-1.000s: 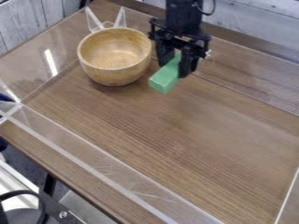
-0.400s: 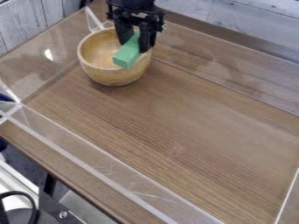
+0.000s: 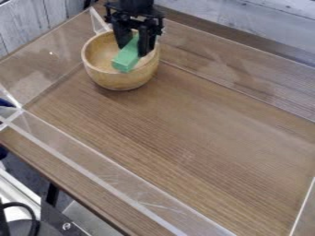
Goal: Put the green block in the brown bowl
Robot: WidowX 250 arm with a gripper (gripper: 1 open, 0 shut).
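Observation:
The green block point(image 3: 125, 58) hangs tilted between the black fingers of my gripper point(image 3: 132, 44), which is shut on its upper end and points straight down. Block and gripper are over the right half of the brown bowl point(image 3: 102, 76), a round light wooden bowl at the back left of the table. The block's lower end sits about level with the bowl's rim; I cannot tell whether it touches the bowl. The gripper hides part of the bowl's far rim.
A clear plastic wall point(image 3: 37, 138) borders the wooden tabletop point(image 3: 197, 129) along its front and left edges. Pale plank boards point(image 3: 37, 18) stand behind the table at the left.
The gripper has carried the green block leftward, from beside the bowl's right side to above the bowl. Its grip on the block has not changed.

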